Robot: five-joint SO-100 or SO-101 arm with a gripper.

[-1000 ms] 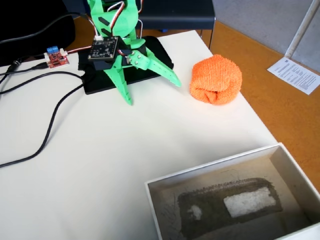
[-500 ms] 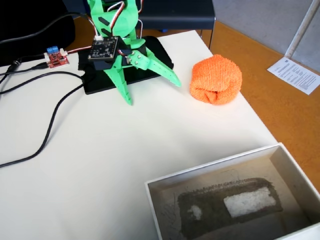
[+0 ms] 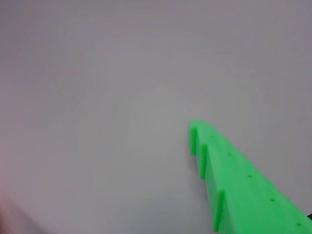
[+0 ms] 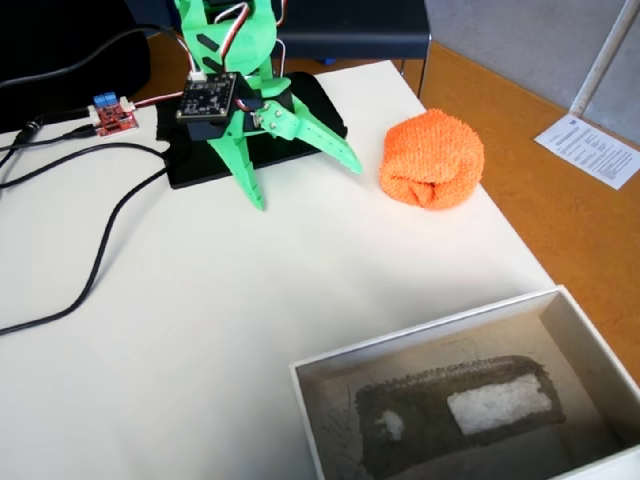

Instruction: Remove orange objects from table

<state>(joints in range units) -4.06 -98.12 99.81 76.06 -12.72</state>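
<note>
The orange sock ball (image 4: 432, 163) sits on the white table (image 4: 200, 330), upper right in the fixed view. The green gripper (image 4: 305, 183) hangs near it with jaws spread wide, holding nothing. I think it must reach right, then grab the ball.

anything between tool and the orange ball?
Nothing visible. In the fixed view the tool is open over a black plate on the table, and the orange ball lies to its right, apart from it, with only clear tabletop between them.
</note>
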